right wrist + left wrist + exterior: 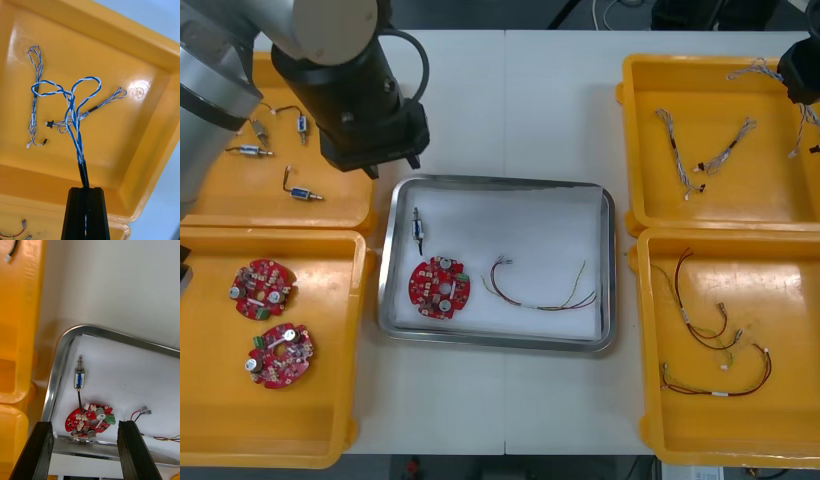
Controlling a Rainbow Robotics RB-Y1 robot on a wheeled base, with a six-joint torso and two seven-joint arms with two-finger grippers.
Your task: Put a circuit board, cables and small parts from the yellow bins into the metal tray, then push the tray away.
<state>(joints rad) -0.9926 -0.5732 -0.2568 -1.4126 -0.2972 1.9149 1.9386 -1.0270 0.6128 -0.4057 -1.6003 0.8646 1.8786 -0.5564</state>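
Observation:
My right gripper (86, 195) is shut on a twisted blue and white cable (75, 120), which hangs lifted above the far right yellow bin (150, 123); in the front view this gripper (802, 70) sits at that bin's far corner. My left gripper (84, 423) stands open above the metal tray (60, 352), near its far left corner (375, 150). Inside the white tray (500, 182) lie a red circuit board (439, 288), a small metal part (418, 228) and a red and yellow cable (540, 290).
Two more blue and white cables (33, 108) lie in the far right bin. The near right bin (650, 400) holds red and black cables (710, 335). Small metal parts (300, 192) lie in the far left bin; two boards (265, 290) in the near left one.

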